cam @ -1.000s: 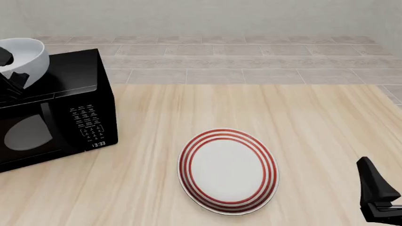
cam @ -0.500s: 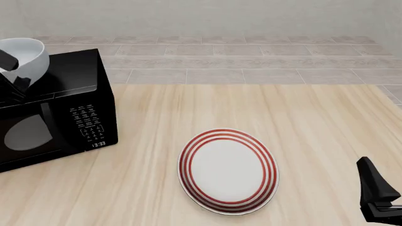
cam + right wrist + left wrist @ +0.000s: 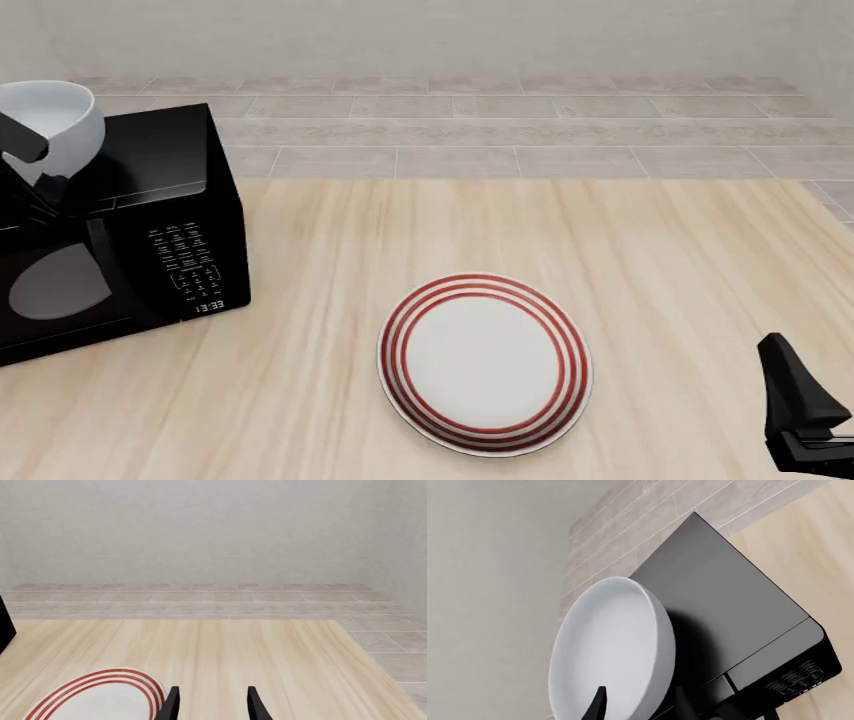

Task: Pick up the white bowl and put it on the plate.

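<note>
white bowl (image 3: 54, 118) tilted atop microwave (image 3: 147, 230), left fingers (image 3: 597, 707) open at its rim, plate (image 3: 485, 362) bare

Both arms matte black, angular, no markings visible. Left claw (image 3: 639, 705): two thin, tapering black fingers. Right claw (image 3: 212, 704): same pair (only tips show). Right arm housing (image 3: 801, 415) faceted, wedge-shaped.

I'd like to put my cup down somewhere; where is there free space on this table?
Bare wood lies between the microwave and the plate, and beyond the plate toward the tiled floor. It is crowded at the left, where the left gripper is at the rim of the white bowl on the microwave.
</note>
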### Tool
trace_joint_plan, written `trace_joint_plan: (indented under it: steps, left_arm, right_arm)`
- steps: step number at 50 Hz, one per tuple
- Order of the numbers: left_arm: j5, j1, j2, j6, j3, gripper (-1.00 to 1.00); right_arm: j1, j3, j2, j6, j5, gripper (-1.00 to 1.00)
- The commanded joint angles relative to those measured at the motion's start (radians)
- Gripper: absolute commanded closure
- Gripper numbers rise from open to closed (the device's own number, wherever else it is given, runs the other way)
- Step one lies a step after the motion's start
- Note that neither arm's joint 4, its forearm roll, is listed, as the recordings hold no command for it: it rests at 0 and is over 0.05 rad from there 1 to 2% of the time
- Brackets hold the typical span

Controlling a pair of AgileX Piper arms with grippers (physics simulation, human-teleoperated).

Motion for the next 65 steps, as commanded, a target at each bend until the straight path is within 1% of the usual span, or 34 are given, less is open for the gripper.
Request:
trace_joint_plan:
  steps: [1, 13, 18, 19, 24, 25, 29, 42, 56, 61, 65]
  left_arm:
    - [-0.018, 0.004, 0.031, 0.009, 0.004, -1.00]
    - [-0.040, 0.007, 0.057, 0.016, 0.007, -1.00]
    - [-0.030, -0.005, 0.046, 0.009, 0.011, -1.00]
    - [-0.028, -0.004, 0.046, 0.007, 0.007, 1.00]
    - [-0.016, -0.014, 0.032, 0.004, 0.015, 1.00]
    - [-0.016, -0.016, 0.030, 0.004, 0.016, 1.00]
    - [-0.013, -0.019, 0.026, 0.006, 0.021, 1.00]
    - [0.018, -0.019, -0.002, 0.016, -0.003, 1.00]
    - [0.123, -0.037, -0.107, 0.032, -0.037, 1.00]
    - [0.151, -0.044, -0.146, 0.040, -0.034, 1.00]
    - [0.186, -0.050, -0.174, 0.034, -0.043, 1.00]
  right_arm:
    - [0.000, 0.009, 0.003, -0.001, -0.011, -1.00]
    - [-0.001, 0.009, 0.003, -0.001, -0.011, -1.00]
    - [0.000, 0.009, 0.003, -0.001, -0.011, -1.00]
    - [-0.001, 0.009, 0.003, -0.001, -0.011, -1.00]
    - [0.000, 0.009, 0.003, -0.001, -0.011, -1.00]
    - [0.000, 0.025, 0.030, -0.001, -0.054, -1.00]
    - [0.000, 0.023, 0.025, -0.002, -0.047, -1.00]
    - [0.001, 0.020, 0.022, -0.001, -0.041, -1.00]
    - [0.000, 0.019, 0.027, -0.001, -0.045, -1.00]
    - [0.000, 0.022, 0.029, -0.001, -0.050, -1.00]
    - [0.001, 0.020, 0.030, -0.001, -0.050, -1.00]
